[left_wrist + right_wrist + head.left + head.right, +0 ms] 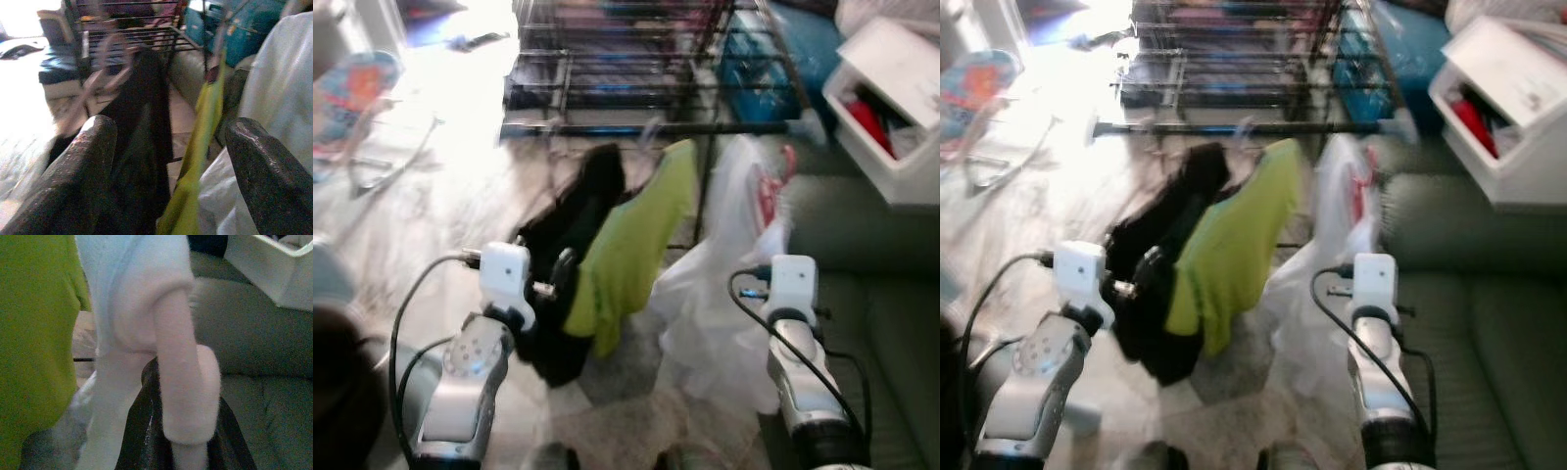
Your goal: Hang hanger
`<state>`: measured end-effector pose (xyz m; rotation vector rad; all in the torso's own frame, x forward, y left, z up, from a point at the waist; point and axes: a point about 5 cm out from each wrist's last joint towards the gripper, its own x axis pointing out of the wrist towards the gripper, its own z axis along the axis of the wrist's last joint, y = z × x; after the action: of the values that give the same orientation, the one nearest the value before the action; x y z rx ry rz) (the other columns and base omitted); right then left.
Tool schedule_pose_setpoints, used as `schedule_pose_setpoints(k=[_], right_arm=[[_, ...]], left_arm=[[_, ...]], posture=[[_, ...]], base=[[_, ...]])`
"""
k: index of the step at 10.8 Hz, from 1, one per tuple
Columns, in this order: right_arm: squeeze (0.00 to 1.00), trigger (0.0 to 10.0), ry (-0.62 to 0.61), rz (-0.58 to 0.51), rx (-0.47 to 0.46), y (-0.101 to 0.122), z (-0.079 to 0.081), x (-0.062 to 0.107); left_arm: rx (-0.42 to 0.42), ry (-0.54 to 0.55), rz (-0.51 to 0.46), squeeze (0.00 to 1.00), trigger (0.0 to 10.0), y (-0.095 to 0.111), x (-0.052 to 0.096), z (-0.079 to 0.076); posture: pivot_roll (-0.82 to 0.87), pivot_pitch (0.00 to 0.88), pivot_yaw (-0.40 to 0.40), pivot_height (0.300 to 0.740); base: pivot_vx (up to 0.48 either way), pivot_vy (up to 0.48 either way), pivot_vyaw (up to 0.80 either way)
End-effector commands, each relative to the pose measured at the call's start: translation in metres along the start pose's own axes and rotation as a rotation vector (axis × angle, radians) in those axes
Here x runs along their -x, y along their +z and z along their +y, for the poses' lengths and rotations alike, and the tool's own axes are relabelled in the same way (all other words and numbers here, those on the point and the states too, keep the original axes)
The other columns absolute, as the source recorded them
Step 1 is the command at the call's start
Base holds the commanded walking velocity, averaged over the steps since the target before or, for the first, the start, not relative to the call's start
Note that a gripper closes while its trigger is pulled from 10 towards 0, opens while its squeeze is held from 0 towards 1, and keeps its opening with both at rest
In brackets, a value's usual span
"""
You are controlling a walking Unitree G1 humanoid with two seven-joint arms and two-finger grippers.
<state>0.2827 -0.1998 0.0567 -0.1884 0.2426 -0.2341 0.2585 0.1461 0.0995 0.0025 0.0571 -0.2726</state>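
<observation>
Black fingers [146, 440] of our right gripper [188, 450] clamp a pink hanger [183, 377] carrying a white garment [724, 294], just right of the green shirt [631, 245]. We hold our left gripper [168, 171] with fingers wide apart, facing a black garment [573, 235] left of the green shirt. All three garments hang below a dark rail [646, 127], with a grey sofa [871, 274] farther right.

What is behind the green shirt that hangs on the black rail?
Behind the green shirt stands a dark wire rack with blue boxes beside it. The shirt's hanger is mostly covered, and blur hides what the rack holds.
</observation>
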Motion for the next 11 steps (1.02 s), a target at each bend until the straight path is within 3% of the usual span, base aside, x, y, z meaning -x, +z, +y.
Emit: schedule_pose_setpoints(k=[1, 5, 9, 11], right_arm=[[0.00, 10.0, -0.017, -0.085, -0.011, 0.019, -0.006, -0.005], [0.00, 10.0, 0.085, -0.087, -0.032, 0.020, 0.014, -0.004], [0.00, 10.0, 0.100, -0.056, -0.040, 0.012, 0.017, 0.001], [0.00, 10.0, 0.097, -0.030, -0.043, 0.005, 0.018, 0.005]], left_arm=[[-0.005, -0.022, 0.006, 0.00, 10.0, -0.001, -0.002, -0.006], [0.003, -0.050, -0.005, 0.00, 10.0, 0.002, -0.002, -0.008], [0.008, -0.047, -0.022, 0.00, 10.0, 0.006, -0.002, -0.008], [-0.008, -0.005, -0.041, 0.00, 10.0, 0.011, 0.003, 0.000]], posture=[[-0.05, 0.045, -0.029, 0.740], [-0.03, 0.039, -0.028, 0.740], [-0.04, 0.038, -0.025, 0.740], [-0.04, 0.051, -0.020, 0.740]], base=[[0.000, 0.000, 0.00], [0.149, 0.000, 0.00], [0.341, 0.000, 0.00], [0.351, 0.000, 0.00]])
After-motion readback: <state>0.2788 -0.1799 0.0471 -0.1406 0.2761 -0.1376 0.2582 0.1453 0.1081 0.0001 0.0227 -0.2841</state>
